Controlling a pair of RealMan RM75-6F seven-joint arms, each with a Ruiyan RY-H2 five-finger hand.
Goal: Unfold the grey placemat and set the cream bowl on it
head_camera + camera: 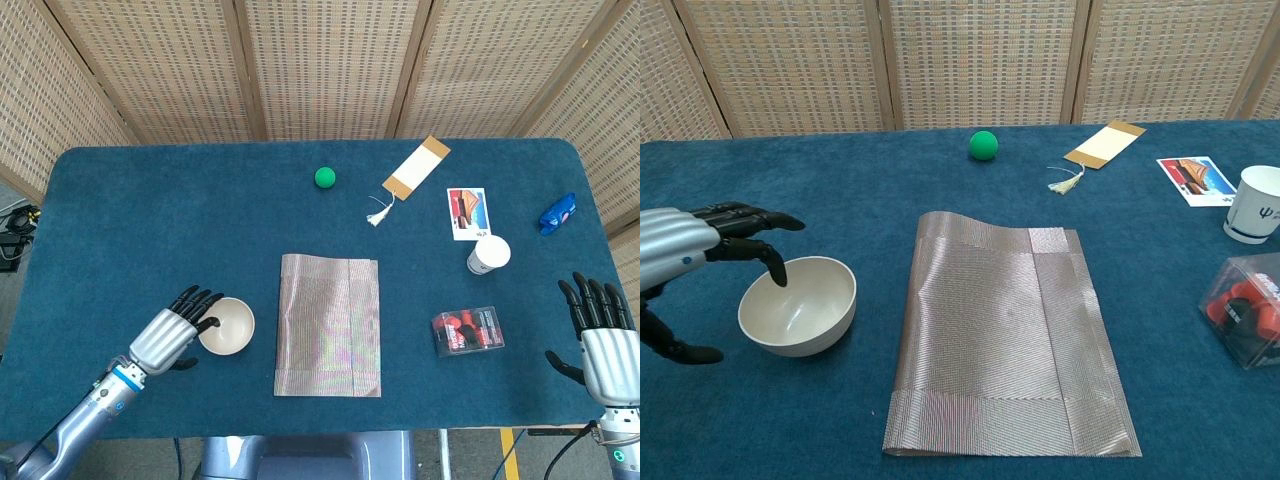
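Note:
The grey placemat (328, 325) (1008, 345) lies folded at the table's front middle. Just left of it the cream bowl (227, 326) (798, 305) stands upright and empty. My left hand (175, 331) (698, 250) hovers at the bowl's left rim with fingers spread and extended over the rim, holding nothing. Whether the fingertips touch the rim I cannot tell. My right hand (601, 336) stays at the front right edge of the table, fingers apart and empty; the chest view does not show it.
A green ball (324, 178), a tasselled bookmark (412, 171), a picture card (467, 213), a white paper cup (488, 255), a clear box of red pieces (467, 331) and a blue wrapper (557, 213) sit on the blue table (150, 220).

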